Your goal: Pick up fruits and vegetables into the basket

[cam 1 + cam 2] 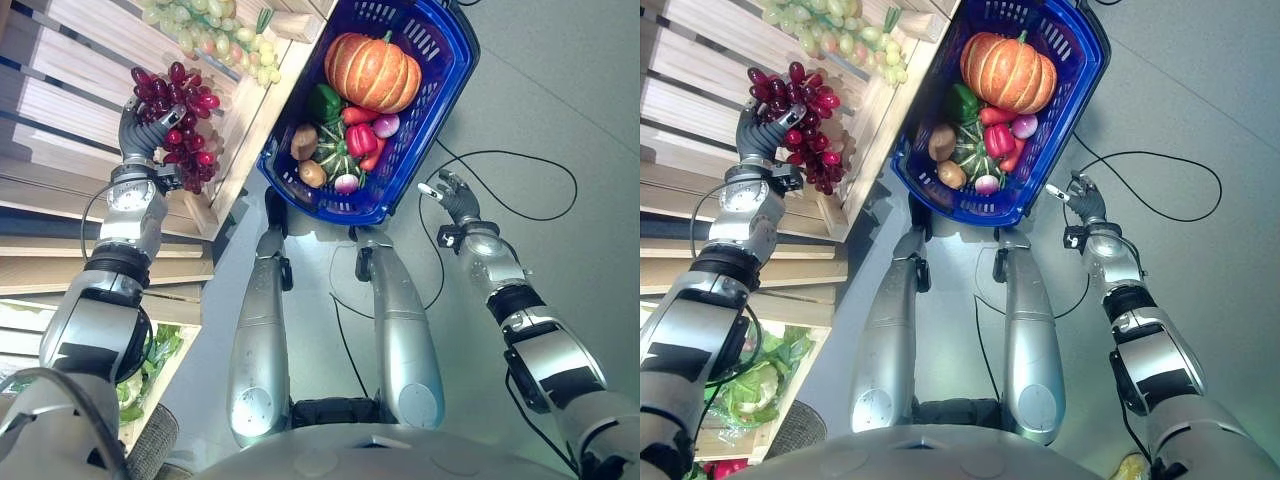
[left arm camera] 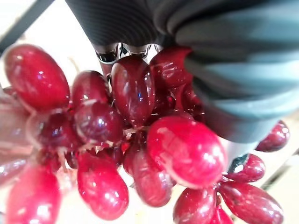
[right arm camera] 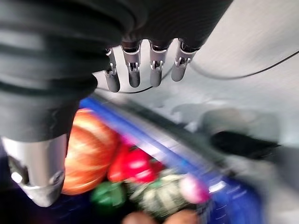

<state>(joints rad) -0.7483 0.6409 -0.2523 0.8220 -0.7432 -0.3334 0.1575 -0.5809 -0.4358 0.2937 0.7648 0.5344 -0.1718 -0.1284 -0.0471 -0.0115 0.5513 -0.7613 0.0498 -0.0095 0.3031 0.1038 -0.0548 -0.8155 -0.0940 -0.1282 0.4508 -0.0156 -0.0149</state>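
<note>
On my left, the left hand [image 1: 143,128] has its fingers curled round a bunch of red grapes [image 1: 185,125], which it holds up just above the slats of the wooden crate shelf [image 1: 70,130]; in the left wrist view the red berries hang packed against the fingers, so I judge the grip sound. Behind the bunch, at the far corner of that shelf, lies a bunch of green grapes [image 1: 215,35] not yet taken, and low down on the same rack I can see leafy greens [image 1: 765,375] in a lower crate. Moving right, the blue basket [image 1: 445,95] sits on the floor beside the shelf's outer edge, already well stocked: an orange pumpkin [image 1: 372,70] at the far end, then a green pepper [image 1: 323,102], a red pepper [image 1: 360,139], a striped green squash [image 1: 335,155], two potatoes [image 1: 305,142], a radish [image 1: 346,183] and a red onion [image 1: 385,125]. Farthest right, the right hand [image 1: 452,195] hovers just off the basket's near right rim, fingers straight and relaxed, holding nothing. My reckoning is that the job is far along: the red grapes must next travel across and go into the basket, and the green grapes and greens remain.
</note>
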